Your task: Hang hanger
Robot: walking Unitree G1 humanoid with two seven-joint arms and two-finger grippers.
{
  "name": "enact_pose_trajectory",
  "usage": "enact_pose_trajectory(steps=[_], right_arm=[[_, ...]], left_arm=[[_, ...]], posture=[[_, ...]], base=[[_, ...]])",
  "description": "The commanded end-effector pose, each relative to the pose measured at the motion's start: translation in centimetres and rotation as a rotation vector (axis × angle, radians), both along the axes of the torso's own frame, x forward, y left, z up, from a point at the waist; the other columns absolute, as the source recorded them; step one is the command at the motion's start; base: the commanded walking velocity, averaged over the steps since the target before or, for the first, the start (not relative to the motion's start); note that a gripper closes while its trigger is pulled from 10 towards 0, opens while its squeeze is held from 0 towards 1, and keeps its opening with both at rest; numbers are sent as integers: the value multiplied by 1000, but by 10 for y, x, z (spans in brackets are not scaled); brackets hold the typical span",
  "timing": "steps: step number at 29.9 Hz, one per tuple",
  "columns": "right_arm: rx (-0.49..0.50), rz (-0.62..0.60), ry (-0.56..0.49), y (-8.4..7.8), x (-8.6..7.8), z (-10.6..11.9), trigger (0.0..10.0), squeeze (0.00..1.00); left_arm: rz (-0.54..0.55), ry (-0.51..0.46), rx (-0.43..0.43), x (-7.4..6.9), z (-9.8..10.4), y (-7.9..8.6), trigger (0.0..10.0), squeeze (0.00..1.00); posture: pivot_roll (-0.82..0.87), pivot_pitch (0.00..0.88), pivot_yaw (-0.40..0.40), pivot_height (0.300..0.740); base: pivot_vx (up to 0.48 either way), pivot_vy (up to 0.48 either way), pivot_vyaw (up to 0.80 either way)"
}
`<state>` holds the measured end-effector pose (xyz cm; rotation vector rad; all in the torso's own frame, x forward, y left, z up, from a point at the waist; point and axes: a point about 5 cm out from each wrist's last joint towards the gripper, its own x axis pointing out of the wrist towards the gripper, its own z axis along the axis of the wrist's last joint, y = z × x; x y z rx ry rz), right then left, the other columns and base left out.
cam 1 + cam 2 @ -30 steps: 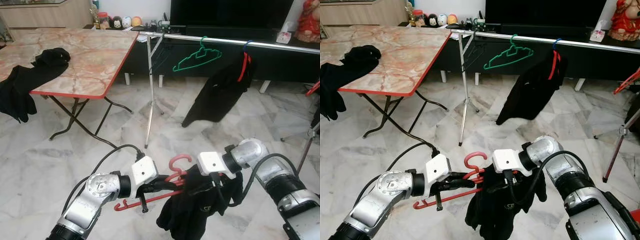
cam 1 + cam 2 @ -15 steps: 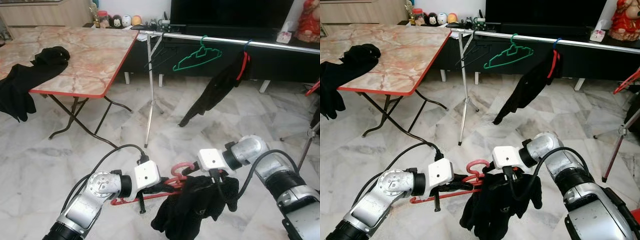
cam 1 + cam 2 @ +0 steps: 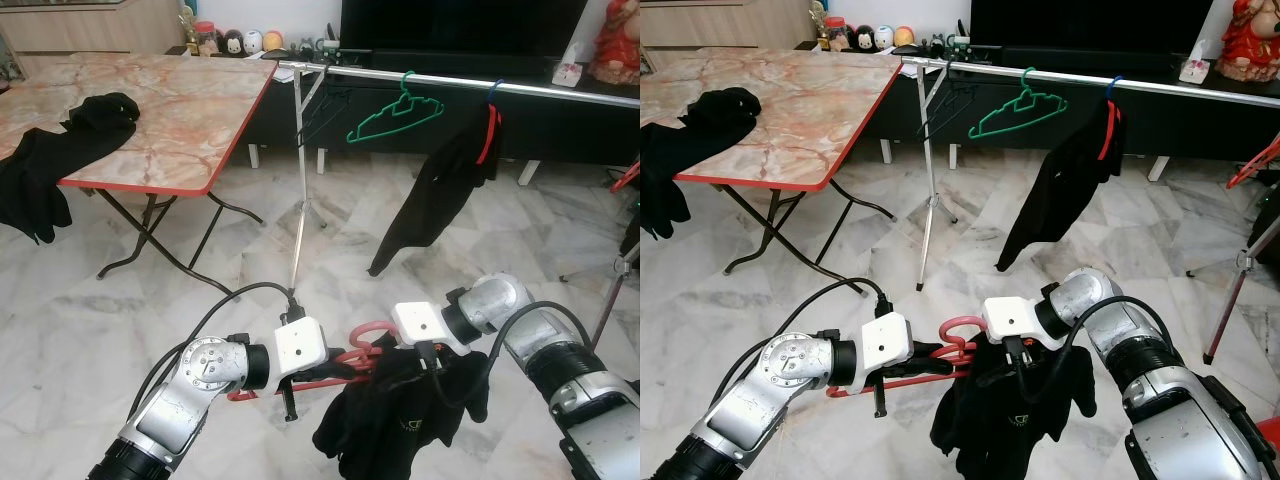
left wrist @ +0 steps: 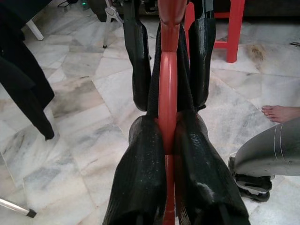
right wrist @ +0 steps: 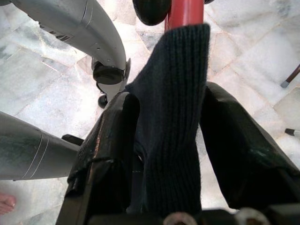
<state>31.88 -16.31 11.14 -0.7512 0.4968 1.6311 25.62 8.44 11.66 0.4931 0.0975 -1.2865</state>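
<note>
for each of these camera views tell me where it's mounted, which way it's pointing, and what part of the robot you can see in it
Left eye view: on the head, looking forward and down at the clothes rail, table and both arms, the left one holding the red hanger.
Right eye view: same head, same scene.
Left wrist view: along the left gripper, shut on the red hanger.
Right wrist view: along the right gripper, open around the black garment.
Both wrist views share the red hanger.

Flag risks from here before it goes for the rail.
1. The black garment sits bunched toward one end of the red hanger; it could slide off when lifted.
2. The rail already carries a green hanger and a hung black garment; the hook may snag them.
</note>
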Motion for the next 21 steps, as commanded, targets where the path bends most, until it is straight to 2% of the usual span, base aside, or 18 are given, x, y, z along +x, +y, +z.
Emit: enact_pose_trajectory(steps=[1,14,15,16,17,21], right_arm=[[-10,3,6,0,1,1,0,0],[-18,-19,-11,-3,4,5,0,0],[-19,-20,-17,-4,5,6,667,0],[-19,-20,-17,-4,5,6,667,0],[-22,-22,-26,-5,6,9,10000,0],[-24,-22,-29,-6,6,10,10000,0]], left_arm=[[-19,-68,-31,1,13,-5,10000,0],[-15,-63,-32,2,12,-6,10000,0],[-15,-62,-32,2,12,-6,10000,0],[-15,-62,-32,2,12,-6,10000,0],[-15,-63,-30,2,11,-6,10000,0],[-14,-64,-28,2,11,-6,10000,0]], posture=[[-130,0,-6,732],[-133,0,-4,732],[-133,0,-4,732],[-133,0,-4,732],[-134,0,-4,732],[-134,0,-4,732]], base=[[0,0,0],[0,0,0],[0,0,0],[0,0,0],[0,0,0],[0,0,0]])
